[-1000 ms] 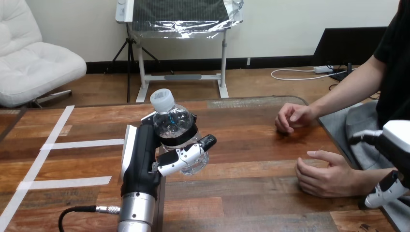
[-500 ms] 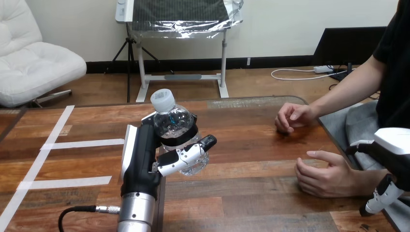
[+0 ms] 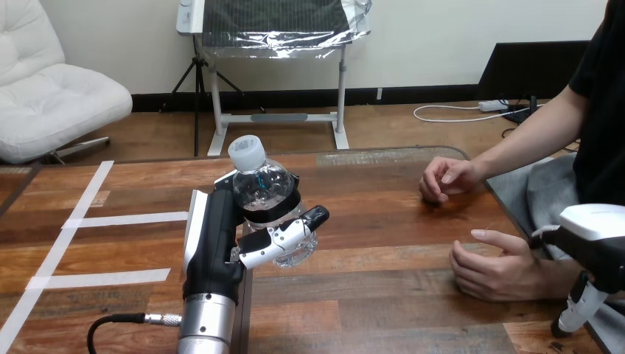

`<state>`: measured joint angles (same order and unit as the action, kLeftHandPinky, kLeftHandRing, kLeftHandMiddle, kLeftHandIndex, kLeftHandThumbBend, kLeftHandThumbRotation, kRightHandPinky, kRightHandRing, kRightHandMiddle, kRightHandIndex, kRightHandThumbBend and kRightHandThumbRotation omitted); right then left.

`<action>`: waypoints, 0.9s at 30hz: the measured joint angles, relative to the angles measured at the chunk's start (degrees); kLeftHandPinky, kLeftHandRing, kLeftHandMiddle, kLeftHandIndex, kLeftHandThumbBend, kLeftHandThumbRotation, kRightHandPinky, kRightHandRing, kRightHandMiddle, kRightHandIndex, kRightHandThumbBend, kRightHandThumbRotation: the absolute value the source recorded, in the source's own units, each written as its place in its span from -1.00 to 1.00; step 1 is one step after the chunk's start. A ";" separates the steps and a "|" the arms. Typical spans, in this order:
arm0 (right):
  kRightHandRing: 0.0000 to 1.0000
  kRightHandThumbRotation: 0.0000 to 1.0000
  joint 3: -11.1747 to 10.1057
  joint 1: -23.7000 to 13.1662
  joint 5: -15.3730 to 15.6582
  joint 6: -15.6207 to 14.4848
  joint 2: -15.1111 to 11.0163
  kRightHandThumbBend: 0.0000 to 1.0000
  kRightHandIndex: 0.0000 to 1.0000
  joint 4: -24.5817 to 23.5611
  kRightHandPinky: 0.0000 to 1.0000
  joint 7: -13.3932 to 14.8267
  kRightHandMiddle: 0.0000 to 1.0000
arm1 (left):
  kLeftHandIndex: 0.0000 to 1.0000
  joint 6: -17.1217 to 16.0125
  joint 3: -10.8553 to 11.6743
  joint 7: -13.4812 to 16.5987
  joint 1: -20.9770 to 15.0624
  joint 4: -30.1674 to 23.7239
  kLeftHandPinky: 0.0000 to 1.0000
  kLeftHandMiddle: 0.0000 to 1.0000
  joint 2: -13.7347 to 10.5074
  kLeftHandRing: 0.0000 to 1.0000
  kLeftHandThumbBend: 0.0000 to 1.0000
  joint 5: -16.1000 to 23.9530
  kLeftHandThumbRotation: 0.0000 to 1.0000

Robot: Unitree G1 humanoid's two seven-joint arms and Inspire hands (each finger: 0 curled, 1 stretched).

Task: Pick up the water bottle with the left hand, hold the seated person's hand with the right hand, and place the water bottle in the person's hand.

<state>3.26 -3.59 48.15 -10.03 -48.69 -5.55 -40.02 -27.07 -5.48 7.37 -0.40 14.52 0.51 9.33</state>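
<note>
The head view looks forward and down across the wooden surface [image 3: 383, 295]; the left hand [image 3: 214, 236], round the water bottle [image 3: 264, 188], stands close below the lens. The right hand [image 3: 597, 243] shows at the lower right corner, beside the person's nearer hand [image 3: 497, 269].

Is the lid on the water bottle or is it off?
On. The white cap sits on top of the water bottle, which stands upright with the left hand's fingers curled round it.
</note>
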 measured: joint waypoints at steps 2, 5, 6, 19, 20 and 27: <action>0.83 -0.95 0.76 -0.53 0.18 0.10 -0.03 0.56 0.74 0.97 0.77 0.33 0.82 | -0.03 0.00 0.00 -0.07 0.01 -0.07 -0.13 -0.11 -0.09 -0.14 0.32 0.04 -1.00; 0.83 -0.91 1.63 -1.23 0.42 0.48 -0.03 0.54 0.74 2.54 0.76 0.86 0.82 | -0.03 0.00 0.00 -0.09 0.06 -0.28 -0.14 -0.11 -0.20 -0.15 0.33 0.13 -1.00; 0.83 -0.90 1.83 -1.43 0.54 0.62 -0.03 0.53 0.74 2.97 0.76 0.99 0.82 | -0.03 0.00 0.00 -0.11 0.08 -0.36 -0.15 -0.11 -0.23 -0.15 0.33 0.11 -1.00; 0.83 -0.86 6.03 -4.28 1.87 1.89 -0.04 0.53 0.74 9.98 0.74 3.77 0.82 | -0.03 -0.16 0.65 -0.55 0.22 -1.12 -0.16 -0.11 -0.47 -0.15 0.33 -0.15 -1.00; 0.84 -0.85 6.41 -4.51 1.94 1.90 -0.02 0.53 0.74 10.58 0.74 3.88 0.83 | -0.03 -0.19 0.75 -0.59 0.25 -1.12 -0.16 -0.11 -0.48 -0.15 0.33 -0.14 -1.00; 0.87 -0.82 8.34 -6.36 2.77 1.61 0.12 0.51 0.76 13.90 0.79 4.85 0.84 | -0.04 -0.21 1.30 -0.62 0.41 -1.13 -0.16 -0.11 -0.61 -0.15 0.34 0.05 -1.00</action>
<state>11.60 -9.95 50.92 -8.43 -48.57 8.35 -35.16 -27.28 -4.18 6.74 0.01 13.40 -0.11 9.38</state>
